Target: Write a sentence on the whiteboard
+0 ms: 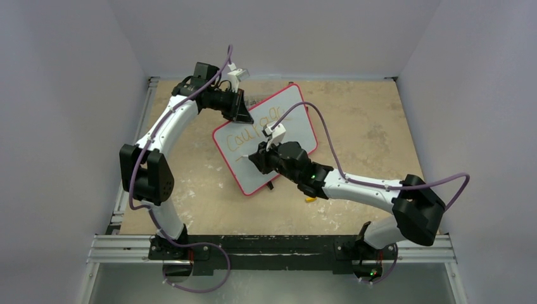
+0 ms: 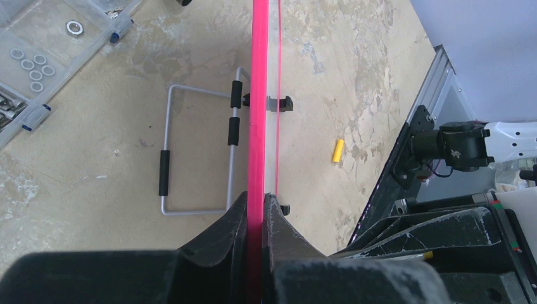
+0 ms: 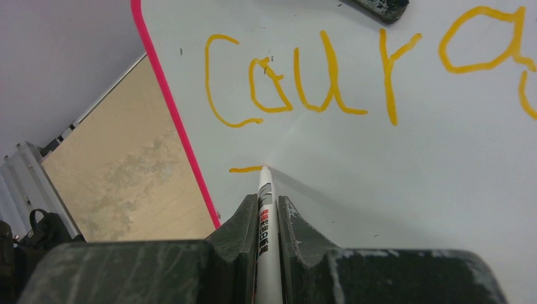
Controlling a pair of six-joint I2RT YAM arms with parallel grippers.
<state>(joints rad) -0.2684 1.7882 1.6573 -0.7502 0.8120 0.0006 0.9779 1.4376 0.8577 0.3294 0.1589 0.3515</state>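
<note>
The whiteboard (image 1: 297, 117) stands tilted on the table, pale face with a red-pink rim. My left gripper (image 1: 239, 106) is shut on its top-left edge; in the left wrist view the rim (image 2: 258, 95) runs edge-on between my closed jaws (image 2: 256, 206). My right gripper (image 1: 258, 158) is shut on a white marker (image 3: 265, 209). Its tip touches the board face (image 3: 411, 164) at the end of a short orange stroke (image 3: 244, 169) under the first line. The sentence (image 3: 354, 76) reads "coura" plus part of a further letter in orange-yellow; the rest runs out of view.
A yellow marker cap (image 2: 338, 150) lies on the table in front of the board. A wire stand (image 2: 190, 152) with black sleeves lies behind the board. A clear parts box (image 2: 44, 57) with nuts and washers sits at the back, behind the board. Grey walls enclose the table.
</note>
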